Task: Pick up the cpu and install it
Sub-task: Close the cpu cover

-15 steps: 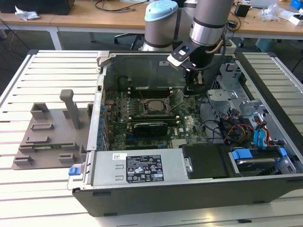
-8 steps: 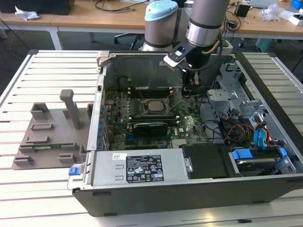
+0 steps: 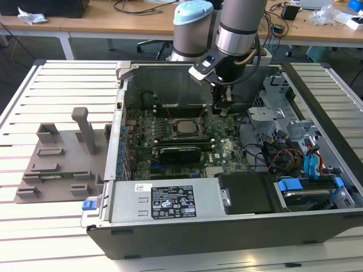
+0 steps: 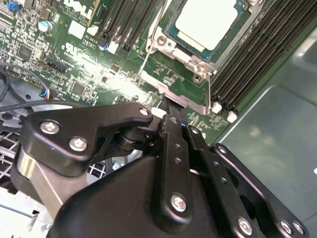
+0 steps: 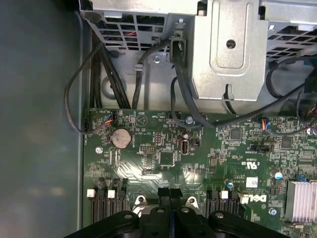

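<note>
cpu [image 3: 183,127] seated in motherboard socket [image 4: 168,44] | end effector [image 3: 223,113] closed together, empty, just beside socket

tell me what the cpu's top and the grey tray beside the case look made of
On the cpu, the top plate looks like metal: pale silvery with a dull satin sheen. As for the grey tray, likely plastic: matte, evenly grey, with blocky moulded-looking posts, though the look alone cannot confirm it.

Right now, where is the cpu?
In the exterior view, the cpu sits in the motherboard socket, just to the exterior view's left of the gripper.
</note>
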